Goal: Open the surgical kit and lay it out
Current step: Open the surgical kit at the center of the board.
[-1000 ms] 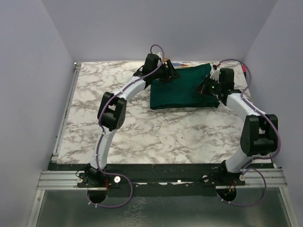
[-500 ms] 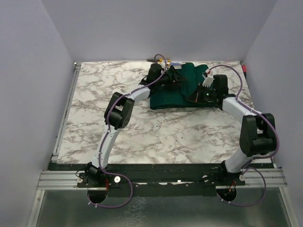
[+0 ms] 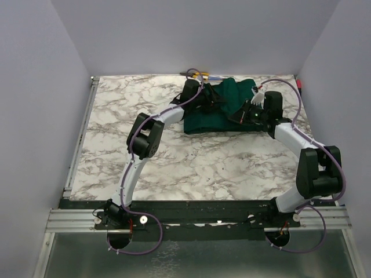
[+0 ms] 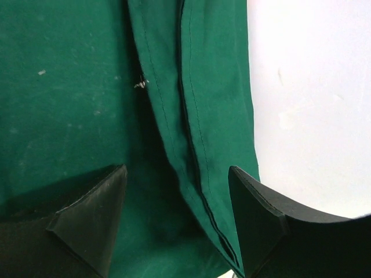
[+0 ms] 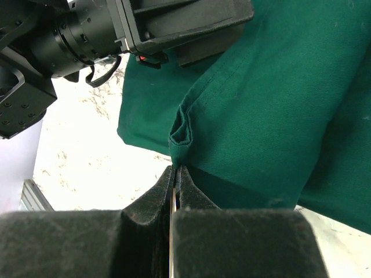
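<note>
The surgical kit is a dark green cloth wrap lying at the back of the marble table; its contents are hidden under the cloth. My right gripper is shut on a folded corner of the cloth, holding that flap up over the bundle; from above this gripper sits over the wrap's right side. My left gripper hangs open just above the cloth, a stitched hem edge running between its fingers. In the top view it is over the wrap's far middle.
A yellow-handled tool and pens lie at the table's back edge behind the wrap. A small red object sits at the far right edge. Walls close in on three sides. The left arm's wrist is close to my right gripper.
The right gripper has pulled the cloth's far right corner leftward, bunching the wrap. The left arm has come down lower over the cloth with its jaws still open.
</note>
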